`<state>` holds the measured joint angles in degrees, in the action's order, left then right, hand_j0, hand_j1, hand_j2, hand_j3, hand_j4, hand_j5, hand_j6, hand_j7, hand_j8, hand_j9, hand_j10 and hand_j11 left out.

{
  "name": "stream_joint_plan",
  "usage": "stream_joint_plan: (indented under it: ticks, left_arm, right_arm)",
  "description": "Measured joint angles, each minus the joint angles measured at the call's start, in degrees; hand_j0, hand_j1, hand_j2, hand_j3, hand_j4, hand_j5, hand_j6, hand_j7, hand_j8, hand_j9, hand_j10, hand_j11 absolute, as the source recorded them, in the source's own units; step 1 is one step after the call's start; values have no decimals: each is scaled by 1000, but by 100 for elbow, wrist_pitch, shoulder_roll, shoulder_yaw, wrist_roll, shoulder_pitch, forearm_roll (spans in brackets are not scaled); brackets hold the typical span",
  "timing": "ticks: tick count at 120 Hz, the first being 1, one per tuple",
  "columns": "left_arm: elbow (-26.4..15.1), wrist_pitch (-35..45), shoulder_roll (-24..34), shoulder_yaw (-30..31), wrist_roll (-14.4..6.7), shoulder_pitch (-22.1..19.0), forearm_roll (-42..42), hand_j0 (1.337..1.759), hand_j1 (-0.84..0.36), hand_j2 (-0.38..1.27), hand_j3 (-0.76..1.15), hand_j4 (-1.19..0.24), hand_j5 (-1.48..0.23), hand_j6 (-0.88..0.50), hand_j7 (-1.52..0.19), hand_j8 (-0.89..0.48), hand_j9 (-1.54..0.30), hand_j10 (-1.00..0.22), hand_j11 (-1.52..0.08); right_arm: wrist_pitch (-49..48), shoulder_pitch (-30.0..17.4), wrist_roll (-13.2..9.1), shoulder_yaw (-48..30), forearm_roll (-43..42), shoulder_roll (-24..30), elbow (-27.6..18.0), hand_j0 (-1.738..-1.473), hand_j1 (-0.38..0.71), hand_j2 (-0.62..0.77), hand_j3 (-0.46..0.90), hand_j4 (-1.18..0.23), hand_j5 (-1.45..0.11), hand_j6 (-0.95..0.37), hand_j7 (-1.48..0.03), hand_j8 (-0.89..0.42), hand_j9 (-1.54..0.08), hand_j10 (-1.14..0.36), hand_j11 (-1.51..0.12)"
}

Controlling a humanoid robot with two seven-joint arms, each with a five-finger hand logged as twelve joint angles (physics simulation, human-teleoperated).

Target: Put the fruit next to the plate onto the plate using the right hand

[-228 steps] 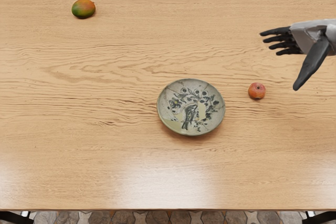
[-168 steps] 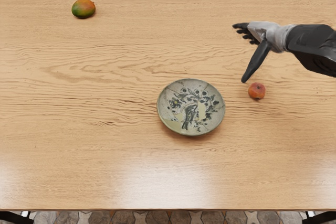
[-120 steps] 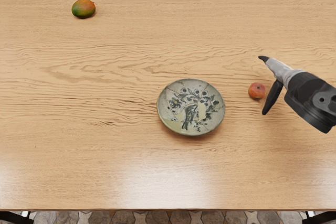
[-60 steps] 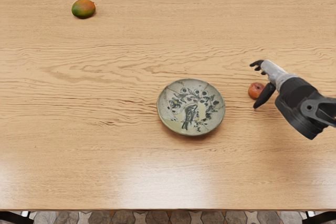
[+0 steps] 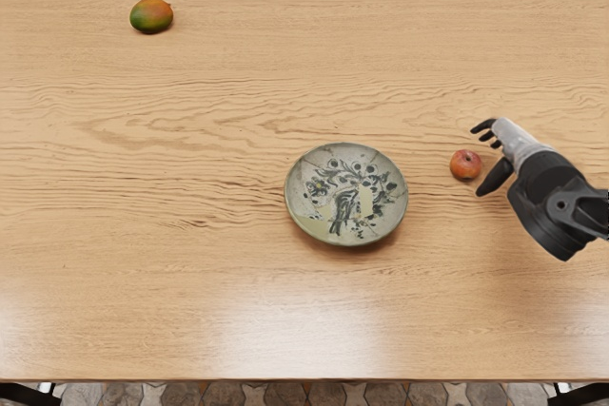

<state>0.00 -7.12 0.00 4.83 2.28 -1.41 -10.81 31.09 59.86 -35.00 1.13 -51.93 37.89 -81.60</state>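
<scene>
A small red apple (image 5: 465, 164) lies on the table to the right of the patterned plate (image 5: 346, 194). My right hand (image 5: 491, 156) comes in from the right edge and sits just right of the apple, a small gap away. Its fingers (image 5: 485, 127) are spread and its thumb (image 5: 494, 178) points down-left toward the fruit; it holds nothing. The plate carries no fruit. The left arm is out of view.
A green and orange mango (image 5: 151, 14) lies at the far left corner of the wooden table (image 5: 190, 263). My right forearm (image 5: 559, 206) covers the table's right side.
The right hand swept from above the table's right edge down beside the apple, touched close to it half a second ago, and now has drawn slightly right. The apple has not moved.
</scene>
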Motion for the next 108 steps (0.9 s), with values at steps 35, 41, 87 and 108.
stream_joint_plan:
  ticks: [35,41,87,108]
  left_arm:
    - [0,0,0,0,0,0,0,1658,348,-1,0,2,0,3,0,3,0,2,0]
    - [0,0,0,0,0,0,0,1658,348,-1,0,2,0,3,0,3,0,2,0]
    - [0,0,0,0,0,0,0,1658,348,-1,0,2,0,3,0,3,0,2,0]
    - [0,0,0,0,0,0,0,1658,348,-1,0,2,0,3,0,3,0,2,0]
  right_arm:
    - [3,-58,0,-4,11,-53,13,-1658,58,-65,0,-343,-444,-345,-443,-344,-444,-343,-444]
    - [3,-63,0,-5,12,-59,16,-1658,67,-66,0,-351,-453,-352,-453,-351,-453,-351,-453]
    - [3,-27,0,-40,45,-204,53,-1658,86,-70,0,-366,-474,-367,-474,-367,-474,-366,-474]
    - [3,-23,0,-49,48,-225,61,-1658,88,-70,0,-367,-476,-369,-475,-368,-476,-368,-476]
